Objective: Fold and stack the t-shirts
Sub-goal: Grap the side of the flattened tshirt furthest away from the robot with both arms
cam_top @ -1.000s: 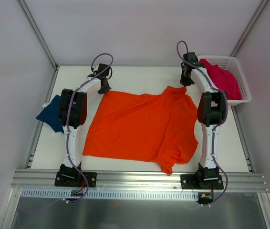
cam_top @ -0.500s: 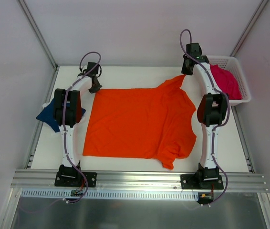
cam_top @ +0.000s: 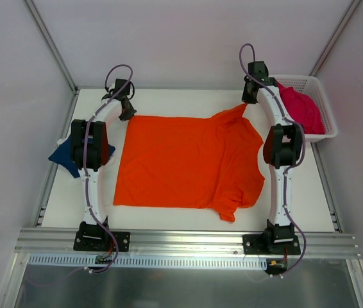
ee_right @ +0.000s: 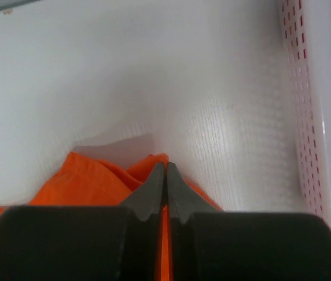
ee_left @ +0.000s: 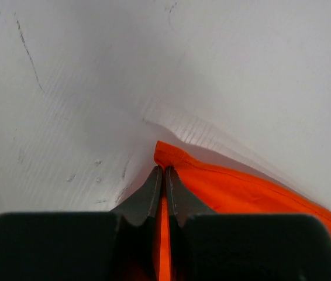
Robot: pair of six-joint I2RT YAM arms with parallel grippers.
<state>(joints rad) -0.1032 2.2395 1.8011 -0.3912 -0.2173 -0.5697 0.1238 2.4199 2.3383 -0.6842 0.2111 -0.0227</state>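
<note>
The orange t-shirt (cam_top: 188,160) lies spread across the table, stretched between both arms at its far edge. My left gripper (cam_top: 127,114) is shut on the shirt's far left corner (ee_left: 171,159). My right gripper (cam_top: 247,101) is shut on the far right corner (ee_right: 154,161), which rises to a peak. The navy blue t-shirt (cam_top: 66,155) lies bunched at the table's left edge, partly behind the left arm. The magenta pink t-shirt (cam_top: 300,106) sits in the white mesh basket (cam_top: 319,96) at the far right.
The basket wall (ee_right: 309,117) stands close to the right of my right gripper. White enclosure walls stand behind and beside the table (cam_top: 188,102). A metal rail (cam_top: 181,240) runs along the near edge by the arm bases.
Both grippers have moved toward the far edge and apart, pulling the orange shirt's far edge taut. The shirt now lies flatter and squarer, with fewer wrinkles.
</note>
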